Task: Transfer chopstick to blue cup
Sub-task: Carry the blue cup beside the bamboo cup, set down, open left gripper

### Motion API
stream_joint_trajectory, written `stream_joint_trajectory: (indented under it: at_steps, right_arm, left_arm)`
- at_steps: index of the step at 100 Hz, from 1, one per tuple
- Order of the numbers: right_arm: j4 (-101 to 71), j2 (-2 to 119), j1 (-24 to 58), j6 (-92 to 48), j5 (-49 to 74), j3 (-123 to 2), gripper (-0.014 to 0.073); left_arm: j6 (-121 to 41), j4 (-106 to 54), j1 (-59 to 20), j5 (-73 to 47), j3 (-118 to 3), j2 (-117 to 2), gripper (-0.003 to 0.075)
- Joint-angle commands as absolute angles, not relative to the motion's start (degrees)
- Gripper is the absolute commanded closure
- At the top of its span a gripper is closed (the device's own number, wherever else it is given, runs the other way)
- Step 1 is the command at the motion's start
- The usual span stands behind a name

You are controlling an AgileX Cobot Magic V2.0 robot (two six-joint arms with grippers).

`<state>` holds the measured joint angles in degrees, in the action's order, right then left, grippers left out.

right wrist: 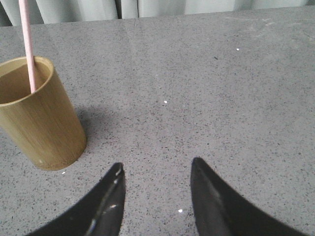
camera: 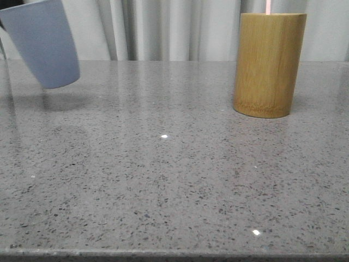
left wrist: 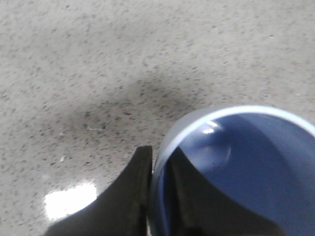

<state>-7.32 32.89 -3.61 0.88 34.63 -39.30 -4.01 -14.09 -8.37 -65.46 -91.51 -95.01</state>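
Your left claw (left wrist: 157,196) is clamped on the blue cup (camera: 42,42), one dark finger (left wrist: 140,191) outside the rim and the other inside the wall. Your right claw (right wrist: 155,196) hangs with its two black fingers apart and nothing between them, above bare grey speckled tabletop (camera: 174,180) near the bamboo holder (camera: 268,64).

You see one tabletop, polished enough to show small glints of light. On it stands one bamboo holder, a tall yellow-brown cylinder, upright at the far right in the front view. You see one blue cup, matte greyish-blue, handleless, narrowing to its base; it is lifted off the tabletop at the far left, tilted, with its shadow below it. Its inside holds nothing.

You can make out one chopstick (right wrist: 27,46): thin, straight, pale pink, standing in the bamboo holder and rising well above its rim. Whether a second lies behind it you cannot tell.
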Motion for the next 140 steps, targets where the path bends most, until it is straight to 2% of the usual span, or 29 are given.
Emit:
stream_joint_trajectory:
  at_steps: [1,53,99,111,130,140]
  right_arm:
    - [-7.5,33.5,-3.8,0.3,30.5,-41.3,0.0255]
    - [-7.5,33.5,-3.8,0.3,30.5,-41.3,0.0255]
    - [-7.5,33.5,-3.8,0.3,30.1,-41.3,0.0255]
    - [-7.5,33.5,-3.8,0.3,30.1,-41.3,0.0255]
    - [-7.5,33.5,-3.8,0.3,30.1,-41.3,0.0255]
    - [-7.5,33.5,-3.8,0.3,30.1,-41.3,0.0255]
  left_arm:
    - [-3.3,-16.1,-10.4,-64.6,-94.8,-93.6,0.0739]
    - [-1.8,-16.1,-23.1,-64.5,-106.8,-105.2,0.0739]
    - [-1.7,-17.7,-25.8,-63.2,-109.2,-108.2,0.0733]
    - [-1.7,-18.1,-25.8,-63.3,-109.2,-108.2,0.0644]
    - [-1.7,-18.2,-25.8,-63.2,-109.2,-108.2,0.0379]
    - [-1.7,-18.6,-25.8,-63.2,-109.3,-108.2,0.0295]
